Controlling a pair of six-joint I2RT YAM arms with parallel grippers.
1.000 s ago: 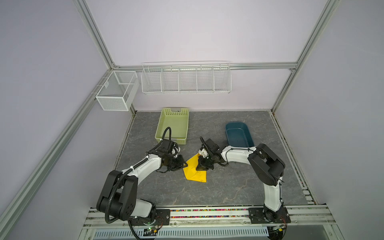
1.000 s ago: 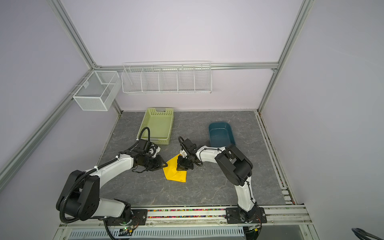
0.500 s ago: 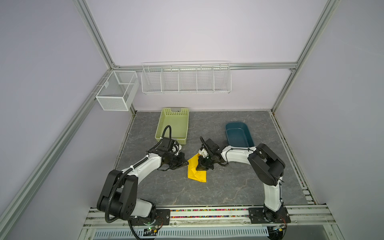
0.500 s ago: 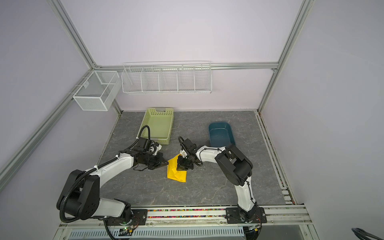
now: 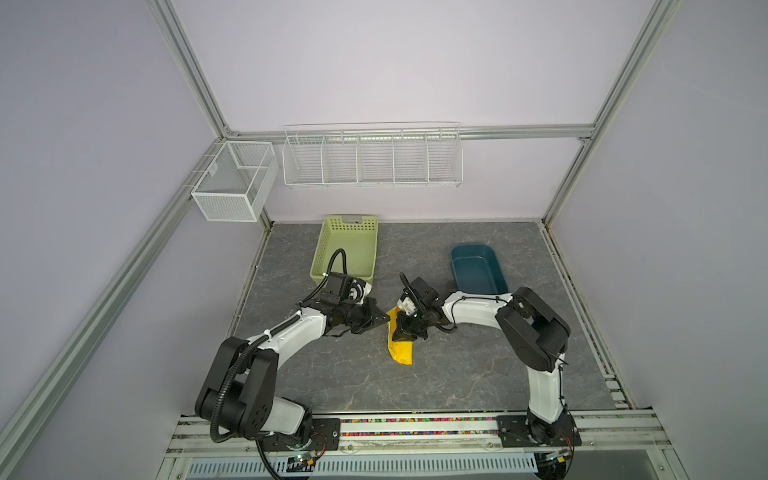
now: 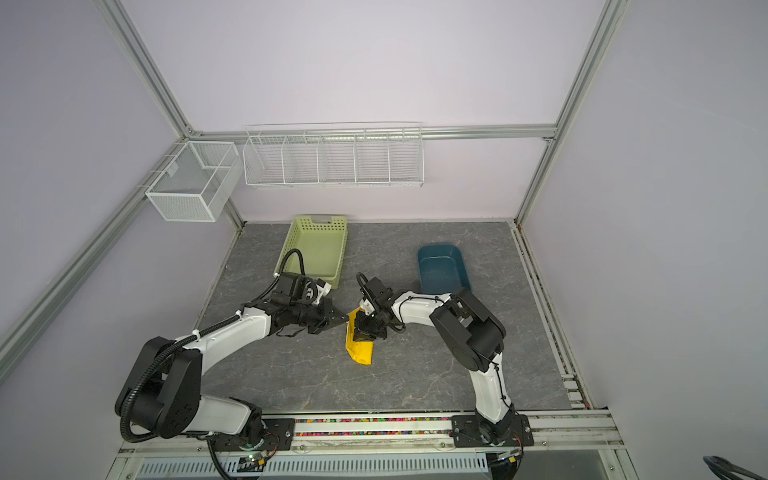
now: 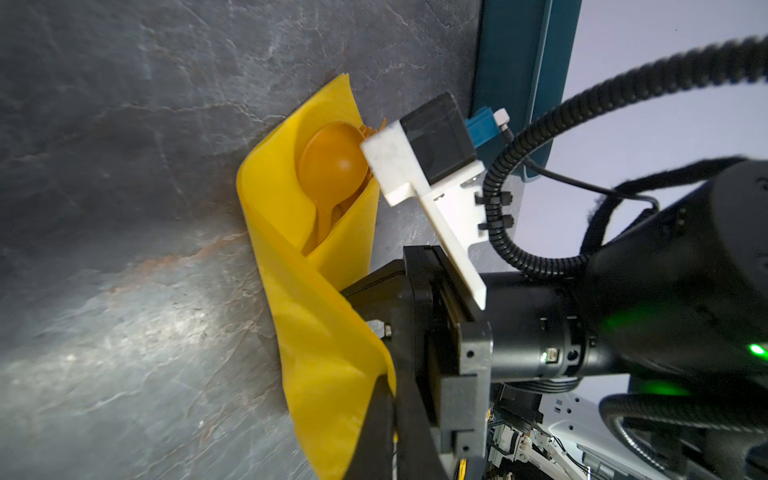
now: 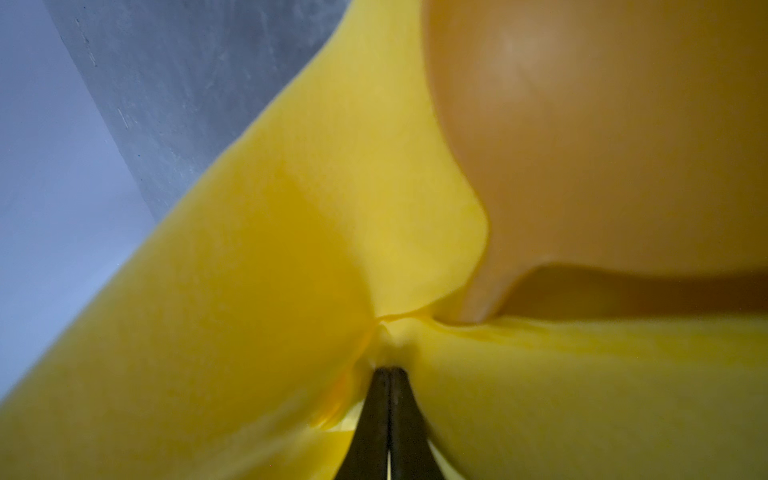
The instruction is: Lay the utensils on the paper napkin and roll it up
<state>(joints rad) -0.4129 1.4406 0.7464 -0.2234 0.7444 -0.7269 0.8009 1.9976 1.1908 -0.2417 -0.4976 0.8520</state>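
The yellow paper napkin (image 5: 400, 347) (image 6: 360, 348) lies mid-table, folded over into a narrow loose wrap. In the left wrist view the napkin (image 7: 316, 332) curls round an orange spoon (image 7: 330, 166), one of the utensils; the tines of another orange utensil peek out past its bowl. My left gripper (image 5: 386, 321) (image 6: 346, 319) comes in from the left, shut on the napkin's lifted edge (image 7: 392, 411). My right gripper (image 5: 405, 330) (image 6: 368, 331) points down into the wrap, shut on a bunched fold (image 8: 388, 372), with the spoon bowl (image 8: 602, 145) just beyond it.
A green basket (image 5: 350, 220) (image 6: 320, 219) stands behind the left arm. A dark blue tub (image 5: 473, 248) (image 6: 440, 248) (image 7: 519, 62) sits behind the right arm. White wire racks (image 5: 372, 156) and a mesh box (image 5: 232, 187) hang on the walls.
My left gripper has shut on the napkin's edge and moved right toward the right gripper, folding the sheet over. The napkin now looks narrower. The right gripper has stayed put.
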